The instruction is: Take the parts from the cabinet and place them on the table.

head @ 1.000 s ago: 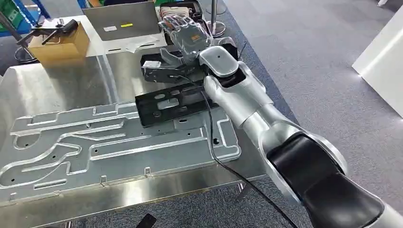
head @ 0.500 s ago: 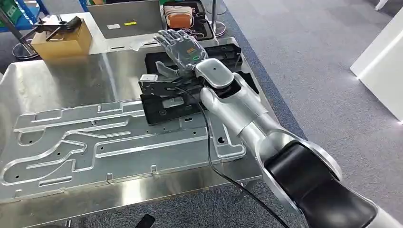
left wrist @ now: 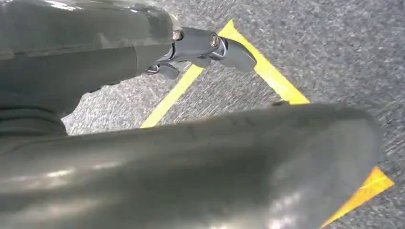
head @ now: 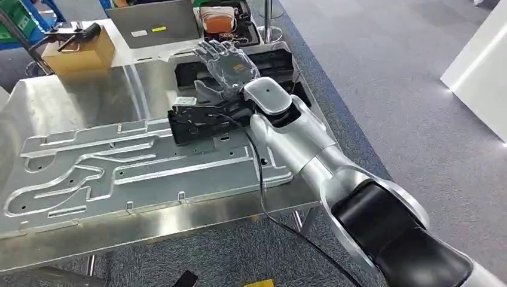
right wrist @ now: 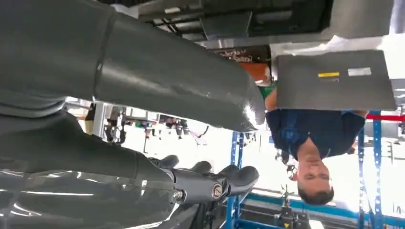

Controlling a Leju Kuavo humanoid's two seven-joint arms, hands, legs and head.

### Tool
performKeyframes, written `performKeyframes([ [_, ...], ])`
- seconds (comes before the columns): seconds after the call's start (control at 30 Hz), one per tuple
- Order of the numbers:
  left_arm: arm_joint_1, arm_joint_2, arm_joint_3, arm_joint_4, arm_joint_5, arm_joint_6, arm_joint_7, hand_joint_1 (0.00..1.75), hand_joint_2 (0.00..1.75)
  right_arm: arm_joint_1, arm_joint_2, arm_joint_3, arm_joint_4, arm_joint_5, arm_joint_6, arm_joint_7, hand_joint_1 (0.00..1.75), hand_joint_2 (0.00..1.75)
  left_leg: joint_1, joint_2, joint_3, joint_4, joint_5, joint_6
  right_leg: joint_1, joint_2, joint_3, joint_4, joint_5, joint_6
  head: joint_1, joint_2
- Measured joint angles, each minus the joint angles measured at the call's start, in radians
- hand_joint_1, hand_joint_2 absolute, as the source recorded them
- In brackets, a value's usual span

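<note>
- Right hand (head: 227,64) hangs over the far end of the shiny steel table (head: 72,101), fingers stretched flat and apart, nothing between them.
- Just beneath its palm sits a black stamped-metal bracket part (head: 200,122), lying across the far right corner of the large silver pressed-metal panel (head: 137,173) that covers most of the tabletop.
- From the head view I cannot tell whether the hand touches the bracket or floats just above it.
- A second black perforated metal part (head: 278,63) lies behind the hand, close to the table's far right edge.
- Black cable (head: 261,179) trails from the wrist down past the table's near edge.
- Left hand (left wrist: 205,45) hangs over grey carpet with yellow floor tape (left wrist: 267,76); a fingertip shows, but I cannot tell its pose.
- Far left: brown cardboard box (head: 78,54).
- In the right wrist view, a person in a dark blue shirt (right wrist: 310,131) stands beyond the table.
</note>
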State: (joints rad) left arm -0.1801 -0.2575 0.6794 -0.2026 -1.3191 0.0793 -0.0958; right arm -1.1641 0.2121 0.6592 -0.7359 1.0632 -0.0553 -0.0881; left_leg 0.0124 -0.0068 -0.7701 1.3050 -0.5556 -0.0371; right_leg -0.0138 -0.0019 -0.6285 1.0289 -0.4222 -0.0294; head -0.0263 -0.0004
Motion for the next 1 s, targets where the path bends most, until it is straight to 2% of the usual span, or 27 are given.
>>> performKeyframes([
  [0.03, 0.000, 0.001, 0.000, 0.000, 0.000, -0.001, 0.000, 0.00, 0.00, 0.003, 0.000, 0.001, 0.000, -0.001, 0.000, 0.000, 0.00, 0.00, 0.001, 0.000, 0.006, 0.026, 0.005, -0.002, 0.000, 0.000, -0.013, 0.000, 0.009, 0.002, 0.000, 0.000],
  [0.07, 0.000, 0.002, 0.000, 0.000, 0.003, -0.002, 0.000, 0.00, 0.00, 0.005, 0.000, 0.001, 0.000, -0.003, 0.000, 0.000, 0.00, 0.00, 0.003, 0.000, 0.034, 0.011, 0.031, -0.004, -0.001, -0.001, -0.025, 0.001, 0.019, 0.004, 0.000, 0.000],
  [0.1, 0.000, 0.002, 0.000, 0.000, 0.003, -0.002, 0.002, 0.00, 0.00, 0.005, -0.001, 0.001, 0.000, -0.003, 0.001, 0.000, 0.00, 0.00, 0.004, 0.001, 0.078, -0.041, 0.061, -0.004, -0.001, -0.001, -0.037, 0.002, 0.027, 0.007, 0.000, 0.000],
  [0.13, 0.000, 0.004, 0.000, -0.002, 0.007, 0.001, 0.013, 0.00, 0.00, 0.005, -0.002, 0.001, -0.002, -0.010, 0.001, -0.005, 0.00, 0.00, 0.005, 0.001, 0.142, -0.124, 0.086, -0.003, -0.002, -0.001, -0.046, 0.002, 0.036, 0.011, 0.000, 0.000],
  [0.17, 0.000, 0.008, 0.000, -0.003, 0.008, 0.005, 0.019, 0.00, 0.00, 0.005, -0.003, 0.002, -0.008, -0.016, 0.000, -0.011, 0.00, 0.00, 0.006, 0.001, 0.209, -0.214, 0.085, 0.001, -0.001, -0.001, -0.052, 0.003, 0.044, 0.015, 0.000, 0.000],
  [0.2, 0.000, 0.010, 0.000, -0.003, 0.010, 0.005, 0.019, 0.00, 0.00, 0.005, -0.005, 0.002, -0.013, -0.023, 0.000, -0.015, 0.00, 0.00, 0.000, 0.000, 0.252, -0.283, 0.054, 0.006, 0.003, 0.000, -0.059, 0.004, 0.050, 0.022, 0.000, 0.000],
  [0.23, 0.002, 0.015, 0.000, -0.003, 0.011, 0.005, 0.018, 0.00, 0.00, 0.006, -0.007, 0.002, -0.016, -0.028, 0.000, -0.018, 0.00, 0.00, -0.003, -0.003, 0.248, -0.284, 0.058, 0.018, 0.002, -0.001, -0.056, 0.000, 0.058, 0.028, 0.000, 0.000],
  [0.3, 0.007, 0.023, 0.000, -0.003, 0.012, 0.005, 0.019, 0.00, 0.00, 0.006, -0.009, 0.007, -0.016, -0.039, -0.001, -0.025, 0.00, 0.00, -0.009, -0.003, 0.239, -0.286, 0.068, 0.032, -0.001, -0.001, -0.056, -0.008, 0.077, 0.041, 0.000, 0.000],
  [0.33, 0.008, 0.025, 0.000, -0.003, 0.013, 0.005, 0.021, 0.00, 0.00, 0.008, -0.012, 0.008, -0.015, -0.045, -0.003, -0.029, 0.00, 0.00, -0.006, -0.002, 0.232, -0.297, 0.081, 0.043, 0.003, 0.000, -0.057, -0.013, 0.087, 0.051, 0.000, 0.000],
  [0.37, 0.005, 0.025, 0.000, -0.003, 0.013, 0.005, 0.021, 0.00, 0.00, 0.009, -0.020, 0.008, -0.015, -0.048, -0.007, -0.031, 0.00, 0.00, 0.000, 0.005, 0.229, -0.302, 0.097, 0.051, -0.003, 0.002, -0.066, -0.003, 0.066, 0.053, 0.000, 0.000],
  [0.4, 0.003, 0.026, 0.000, -0.003, 0.013, 0.004, 0.023, 0.00, 0.00, 0.010, -0.020, 0.009, -0.015, -0.055, -0.010, -0.036, 0.00, 0.00, -0.001, 0.003, 0.216, -0.305, 0.109, 0.061, -0.002, 0.001, -0.081, 0.032, 0.012, 0.056, 0.000, 0.000],
  [0.43, 0.003, 0.026, 0.000, -0.003, 0.013, 0.004, 0.024, 0.00, 0.00, 0.012, -0.023, 0.010, -0.014, -0.062, -0.014, -0.042, 0.00, 0.00, -0.003, 0.004, 0.201, -0.305, 0.121, 0.066, -0.002, 0.002, -0.104, 0.107, -0.058, 0.057, 0.000, 0.000],
  [0.47, 0.004, 0.026, 0.000, -0.003, 0.013, 0.004, 0.025, 0.00, 0.00, 0.018, -0.025, 0.010, -0.014, -0.066, -0.019, -0.047, 0.00, 0.00, -0.005, 0.004, 0.187, -0.305, 0.131, 0.068, -0.002, 0.002, -0.124, 0.182, -0.109, 0.059, 0.000, 0.000],
  [0.5, 0.005, 0.026, 0.000, -0.003, 0.013, 0.004, 0.026, 0.00, 0.00, 0.026, -0.026, 0.011, -0.014, -0.071, -0.023, -0.049, 0.00, 0.00, -0.007, 0.004, 0.173, -0.303, 0.142, 0.070, -0.001, 0.002, -0.140, 0.257, -0.140, 0.060, 0.000, 0.000],
  [0.53, 0.005, 0.026, 0.000, -0.003, 0.013, 0.004, 0.026, 0.00, 0.00, 0.034, -0.027, 0.011, -0.013, -0.075, -0.027, -0.051, 0.00, 0.00, -0.009, 0.004, 0.158, -0.301, 0.152, 0.070, -0.002, 0.002, -0.143, 0.301, -0.140, 0.060, 0.000, 0.000],
  [0.57, 0.006, 0.027, 0.000, -0.003, 0.014, 0.004, 0.025, 0.00, 0.00, 0.043, -0.028, 0.013, -0.013, -0.077, -0.030, -0.054, 0.00, 0.00, -0.011, 0.004, 0.142, -0.299, 0.162, 0.069, -0.001, 0.002, -0.126, 0.303, -0.114, 0.058, 0.000, 0.000],
  [0.6, 0.007, 0.027, 0.000, -0.003, 0.015, 0.004, 0.023, 0.00, 0.00, 0.048, -0.028, 0.016, -0.013, -0.079, -0.032, -0.055, 0.00, 0.00, -0.013, 0.004, 0.128, -0.296, 0.171, 0.068, 0.000, 0.002, -0.092, 0.270, -0.079, 0.054, 0.000, 0.000],
  [0.63, 0.007, 0.027, 0.000, -0.003, 0.016, 0.004, 0.022, 0.00, 0.00, 0.051, -0.028, 0.019, -0.013, -0.080, -0.034, -0.057, 0.00, 0.00, -0.016, 0.004, 0.113, -0.291, 0.180, 0.067, 0.002, 0.002, -0.039, 0.203, -0.051, 0.047, 0.000, 0.000],
  [0.67, 0.007, 0.027, 0.000, -0.003, 0.017, 0.004, 0.021, 0.00, 0.00, 0.050, -0.028, 0.021, -0.013, -0.080, -0.035, -0.058, 0.00, 0.00, -0.018, 0.003, 0.100, -0.287, 0.189, 0.065, 0.007, 0.003, 0.032, 0.110, -0.047, 0.036, 0.000, 0.000],
  [0.7, 0.008, 0.026, 0.000, -0.003, 0.018, 0.004, 0.021, 0.00, 0.00, 0.049, -0.027, 0.023, -0.014, -0.080, -0.038, -0.058, 0.00, 0.00, -0.021, 0.002, 0.090, -0.282, 0.195, 0.061, 0.014, 0.002, 0.089, 0.025, -0.089, 0.024, 0.000, 0.000],
  [0.73, 0.009, 0.027, 0.000, -0.003, 0.018, 0.005, 0.021, 0.00, 0.00, 0.050, -0.025, 0.024, -0.016, -0.081, -0.040, -0.059, 0.00, 0.00, -0.020, 0.003, 0.088, -0.283, 0.203, 0.057, 0.013, 0.001, 0.102, -0.005, -0.095, 0.029, -0.001, 0.000],
  [0.8, 0.010, 0.027, 0.000, -0.003, 0.020, 0.005, 0.021, 0.00, 0.00, 0.050, -0.025, 0.027, -0.014, -0.084, -0.042, -0.059, 0.00, 0.00, -0.014, 0.003, 0.087, -0.292, 0.224, 0.044, 0.021, 0.002, 0.092, -0.007, -0.080, 0.023, 0.000, 0.000],
  [0.83, 0.013, 0.027, 0.000, -0.003, 0.021, 0.002, 0.014, 0.00, 0.00, 0.053, -0.024, 0.029, -0.014, -0.086, -0.042, -0.059, 0.00, 0.00, -0.017, 0.001, 0.085, -0.300, 0.236, 0.038, 0.017, 0.001, 0.085, -0.015, -0.066, 0.017, 0.000, 0.000],
  [0.87, 0.015, 0.027, 0.000, -0.003, 0.021, 0.000, 0.008, 0.00, 0.00, 0.055, -0.025, 0.030, -0.014, -0.089, -0.043, -0.059, 0.00, 0.00, -0.015, 0.001, 0.078, -0.295, 0.226, 0.034, 0.006, -0.008, 0.080, -0.027, -0.047, 0.012, 0.000, 0.000],
  [0.93, 0.016, 0.026, 0.000, -0.003, 0.021, -0.001, 0.006, 0.00, 0.00, 0.059, -0.022, 0.035, -0.013, -0.090, -0.043, -0.059, 0.00, 0.00, -0.010, 0.001, 0.049, -0.211, 0.106, 0.017, 0.005, -0.009, 0.054, -0.032, -0.020, 0.000, 0.000, 0.000],
  [0.97, 0.015, 0.025, 0.000, -0.003, 0.021, -0.001, 0.006, 0.00, 0.00, 0.062, -0.021, 0.036, -0.013, -0.091, -0.044, -0.060, 0.00, 0.00, -0.006, 0.002, 0.032, -0.133, 0.044, 0.010, 0.005, -0.009, 0.039, -0.032, -0.007, 0.001, 0.000, 0.000],
  [1.0, 0.015, 0.025, 0.000, -0.003, 0.021, -0.001, 0.007, 0.00, 0.00, 0.067, -0.021, 0.039, -0.013, -0.091, -0.045, -0.060, 0.00, 0.00, -0.002, 0.002, 0.018, -0.058, 0.007, 0.004, 0.005, -0.010, 0.025, -0.032, 0.004, 0.002, 0.000, 0.000],
])
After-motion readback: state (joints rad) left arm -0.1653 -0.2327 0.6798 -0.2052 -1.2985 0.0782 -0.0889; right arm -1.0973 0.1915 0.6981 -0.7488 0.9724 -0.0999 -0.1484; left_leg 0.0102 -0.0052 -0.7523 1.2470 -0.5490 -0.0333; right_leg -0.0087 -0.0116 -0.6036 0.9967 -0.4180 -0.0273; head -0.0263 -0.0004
